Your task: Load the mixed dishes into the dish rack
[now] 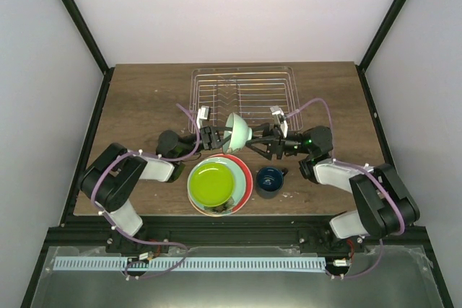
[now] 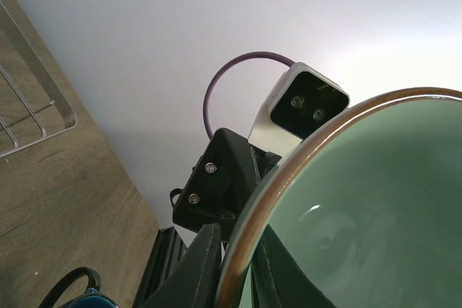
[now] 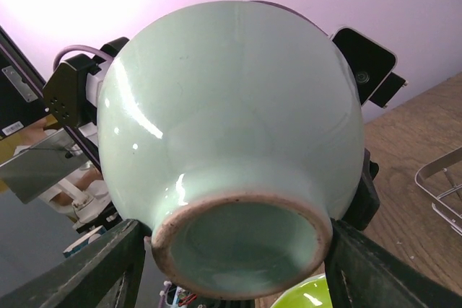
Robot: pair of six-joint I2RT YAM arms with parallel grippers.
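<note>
The pale mint-green bowl point(image 1: 237, 132) hangs tilted in the air just in front of the silver wire dish rack point(image 1: 242, 95). My left gripper point(image 1: 225, 135) is shut on its brown rim point(image 2: 249, 243), one finger inside and one outside. My right gripper point(image 1: 254, 142) is still part open around the bowl's foot ring point(image 3: 238, 250), a finger on each side. The lime-green plate point(image 1: 214, 183) lies on top of a stack, with the red plate's rim point(image 1: 247, 178) showing beneath it. The dark-blue mug point(image 1: 269, 180) stands right of the stack.
The rack has nothing in it; its corner shows in the left wrist view point(image 2: 36, 117) and its edge in the right wrist view point(image 3: 440, 192). Black frame rails run along both table sides. The plate stack and the mug sit right below the two grippers.
</note>
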